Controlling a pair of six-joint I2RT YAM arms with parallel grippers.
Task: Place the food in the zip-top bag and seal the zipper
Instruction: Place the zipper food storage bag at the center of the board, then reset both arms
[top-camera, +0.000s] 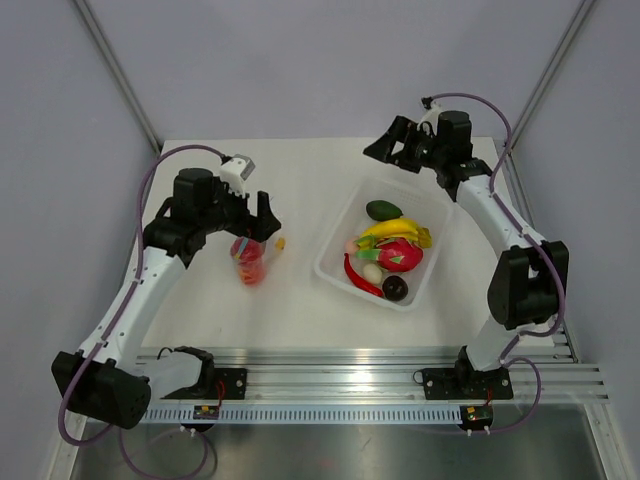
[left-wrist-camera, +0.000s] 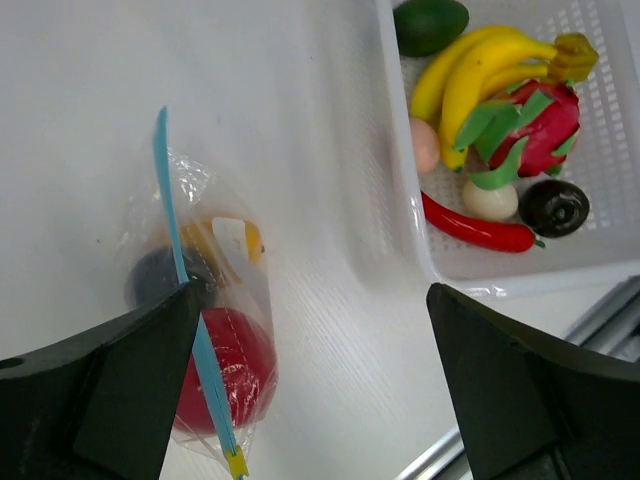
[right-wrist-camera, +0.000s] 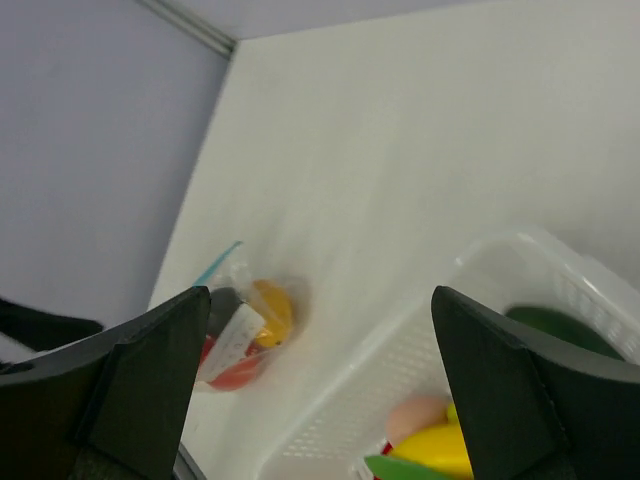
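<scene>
The zip-top bag (top-camera: 250, 262) lies on the white table, left of centre, with a red fruit (left-wrist-camera: 225, 375), a dark piece (left-wrist-camera: 155, 275) and a yellow-orange piece (left-wrist-camera: 250, 238) inside. Its light blue zipper (left-wrist-camera: 180, 260) runs as one straight strip with a yellow slider at the near end. My left gripper (top-camera: 256, 230) hovers open high above the bag, gripping nothing; one finger (left-wrist-camera: 100, 390) overlaps the bag's edge in the left wrist view. My right gripper (top-camera: 398, 148) is open and empty, raised beyond the tray's far side. More food, a banana (top-camera: 395, 229), a pink dragon fruit (top-camera: 402, 255) and a red chili (top-camera: 362, 278), lies in the tray.
The white perforated tray (top-camera: 335, 262) sits right of centre and also holds a green avocado (top-camera: 383, 210), a dark brown fruit (top-camera: 395, 289) and a pale egg (top-camera: 372, 272). An aluminium rail (top-camera: 370, 380) runs along the near edge. Grey walls close in the table.
</scene>
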